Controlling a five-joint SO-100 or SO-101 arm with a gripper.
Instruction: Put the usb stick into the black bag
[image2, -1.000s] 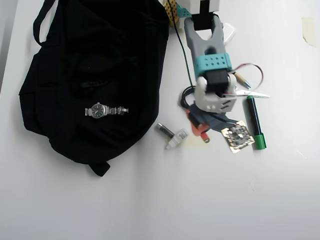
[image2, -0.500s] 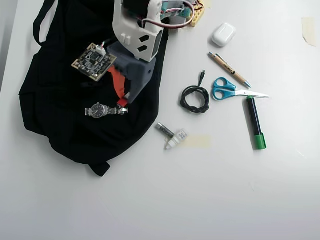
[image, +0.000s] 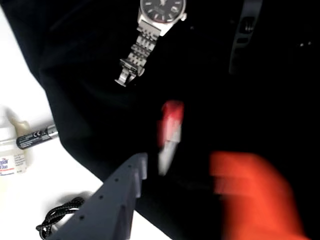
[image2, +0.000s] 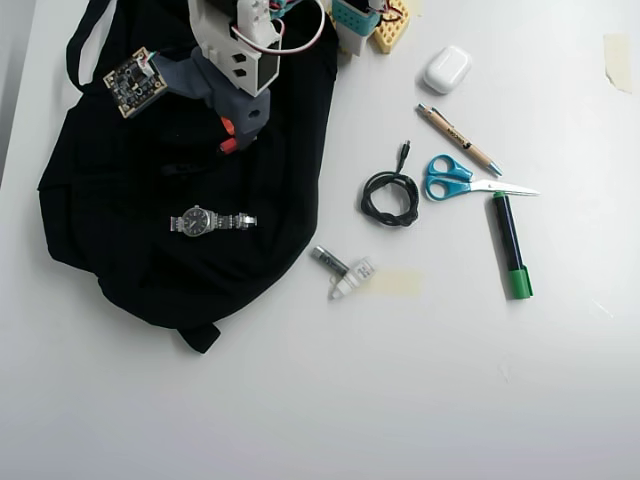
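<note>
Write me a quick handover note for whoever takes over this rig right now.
Pincer: over the black bag, jaws apart in the wrist view, nothing clamped.
Usb stick: blurred in the wrist view, between the jaws over the bag fabric; can't tell whether it is falling or already lying there.
Wristwatch lies on top of the bag.
Done: stick carried to the bag and apparently let go.
Left: confirm the stick sits in the bag, then pull the arm back.

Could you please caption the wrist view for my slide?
Blurred usb stick between the open end effector over the black bag, beside a watch.
</note>
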